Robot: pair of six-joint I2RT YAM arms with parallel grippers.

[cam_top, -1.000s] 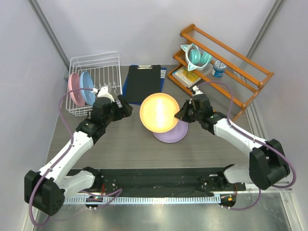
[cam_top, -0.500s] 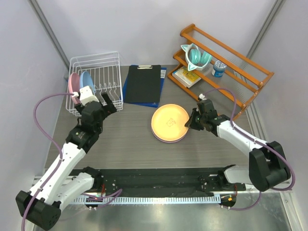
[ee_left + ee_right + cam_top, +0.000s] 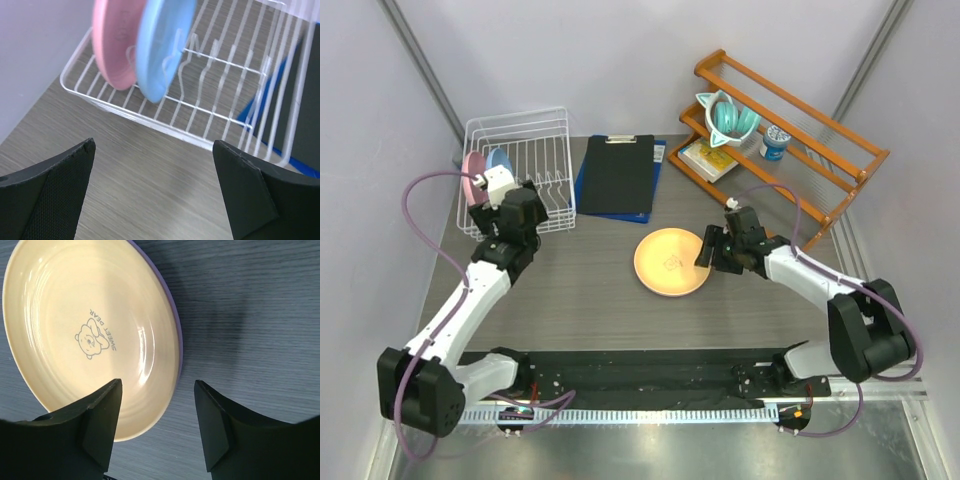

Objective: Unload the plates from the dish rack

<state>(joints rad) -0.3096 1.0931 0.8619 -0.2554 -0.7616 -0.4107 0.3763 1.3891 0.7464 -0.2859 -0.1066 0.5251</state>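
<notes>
The left end effector (image 3: pixel 155 195) was spread as wide as I saw it go, with nothing between its fingers. It hung well above the desk (image 3: pixel 125 165), just outside the near edge of the dish rack (image 3: pixel 538 152). Two plates stood on edge among the prongs at the rack's left end. The pink plate (image 3: pixel 112 45) was nearest the side wall and the light blue plate (image 3: pixel 162 45) was close beside it, overlapping it from the wrist camera's angle.

Well apart from the rack, near the middle of the desk, the orange plate (image 3: pixel 90 335) lay flat, face up. It sat on the lavender plate (image 3: pixel 178 340), of which only a thin sliver of rim showed along the right side. The right end effector (image 3: pixel 157 425) hovered over that right edge with its fingers parted partway and gripping nothing. One finger was above the orange plate and the other above bare desk, with the rim passing between them. A black clipboard (image 3: pixel 617 175) lay just right of the rack.
</notes>
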